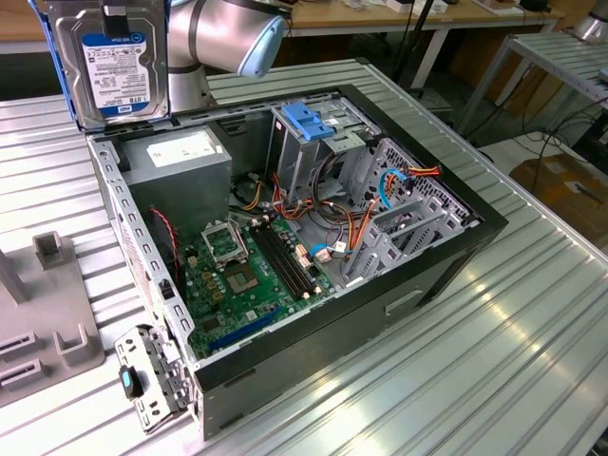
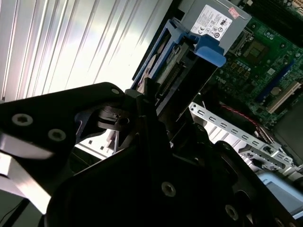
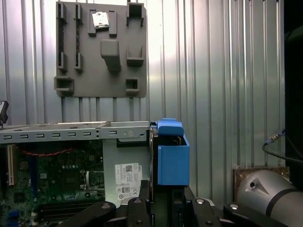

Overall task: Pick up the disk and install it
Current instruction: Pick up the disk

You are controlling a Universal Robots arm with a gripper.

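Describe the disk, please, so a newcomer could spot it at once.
Find the open computer case. Above its corner at the exterior view's left, the disk hangs upright in the air. Unlike the bare blue bracket inside, it has a silvery, white-labelled face in a blue frame.

One disk (image 1: 112, 66), one computer case (image 1: 380, 306), one fixture (image 3: 94, 71)

Silver-grey tubular arm (image 1: 214, 28), pale blue joint cap (image 1: 259, 49), at the exterior view's top; black screw-studded gripper (image 3: 164, 198) in both wrist views.
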